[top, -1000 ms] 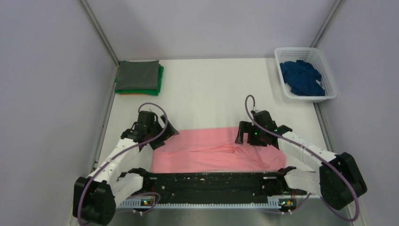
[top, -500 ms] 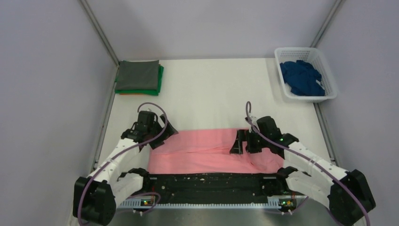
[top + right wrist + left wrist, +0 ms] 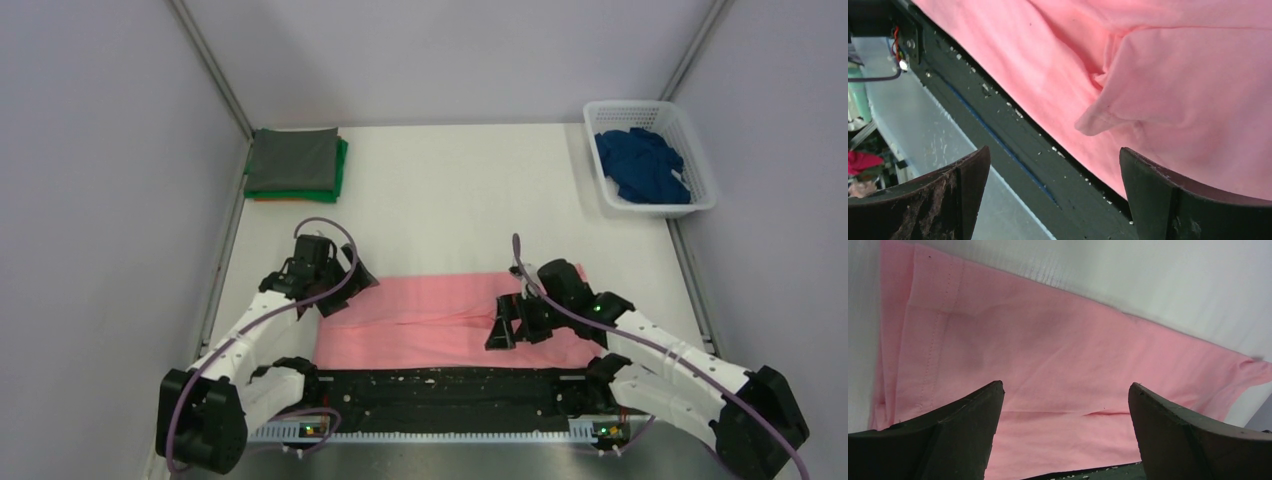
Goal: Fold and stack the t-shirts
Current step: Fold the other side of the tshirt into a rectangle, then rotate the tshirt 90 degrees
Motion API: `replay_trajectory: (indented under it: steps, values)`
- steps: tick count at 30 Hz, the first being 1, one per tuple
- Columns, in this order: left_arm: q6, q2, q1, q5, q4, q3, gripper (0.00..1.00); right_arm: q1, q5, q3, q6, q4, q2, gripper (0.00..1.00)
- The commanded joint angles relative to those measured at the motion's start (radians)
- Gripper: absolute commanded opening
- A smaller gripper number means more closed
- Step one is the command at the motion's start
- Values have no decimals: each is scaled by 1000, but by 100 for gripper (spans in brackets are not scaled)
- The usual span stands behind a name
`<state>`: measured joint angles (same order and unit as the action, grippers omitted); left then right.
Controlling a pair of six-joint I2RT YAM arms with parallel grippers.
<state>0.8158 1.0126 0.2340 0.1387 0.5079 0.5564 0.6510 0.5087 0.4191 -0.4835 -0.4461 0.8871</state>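
The soft salmon-pink t-shirt (image 3: 420, 312) is laid as a creased rectangular band on the white surface (image 3: 450, 200); the left pincer (image 3: 1065, 386) and right pincer (image 3: 1054, 150) are held open over it.

**Table** (image 3: 450, 200): white, flat top.

1. Salmon-pink t-shirt (image 3: 430, 320): spread as a wide band, reaching from under the left gripper (image 3: 342, 292) to past the right gripper (image 3: 505, 328). A loose puckered fold lies below the right gripper.
2. Stack of folded shirts (image 3: 292, 160): grey on top, with green and orange edges beneath. It sits well beyond the left gripper.
3. White lattice basket (image 3: 662, 208): well beyond the right gripper and outward of it.
4. Black strip (image 3: 440, 385): just on the near side of both grippers, touching the pink hem.
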Motion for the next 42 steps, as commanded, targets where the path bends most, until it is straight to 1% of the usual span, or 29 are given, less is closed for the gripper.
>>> replay_trajectory:
  steps: [1,5,8,10,11,14,16,17,19,22,26,29,31,34,36,39,42]
  values:
    - [-29,15,8,23,-18,37,99,7,-147,50,-22,-6,-68,99]
    - [-35,59,39,35,-41,40,99,6,-358,53,-125,-56,-104,99]
    - [-15,100,88,28,-77,38,99,3,-495,49,-195,-96,-76,99]
    - [2,143,137,34,-118,40,99,-10,-556,41,-238,-98,-45,99]
    - [12,164,161,30,-136,42,99,-22,-562,35,-244,-83,-29,99]
    - [38,218,210,21,-186,49,99,-92,-518,-9,-243,36,40,99]
    - [44,248,228,27,-199,55,99,-181,-420,-37,-240,143,108,99]
    - [47,259,233,18,-192,61,99,-215,-403,-43,-235,182,149,99]
    - [57,270,242,-12,-168,75,99,-272,-393,-23,-217,238,234,99]
    - [70,259,254,-34,-171,82,99,-337,-370,60,-171,327,372,99]
    - [103,259,276,-58,-147,101,99,-401,-368,266,-90,378,613,99]
    - [161,255,324,-67,-142,105,99,-412,-354,481,-40,393,806,99]
    - [218,251,381,-74,-180,96,99,-412,-307,652,-18,391,964,99]
    - [349,262,495,-179,-272,71,99,-403,-221,911,4,342,1192,98]
    - [398,300,563,-222,-335,79,99,-383,-188,1090,-5,287,1338,98]
    - [395,384,620,-241,-353,142,99,-346,-113,1382,-23,216,1533,98]
    - [357,466,652,-223,-361,232,99,-293,-111,1666,-10,154,1691,98]
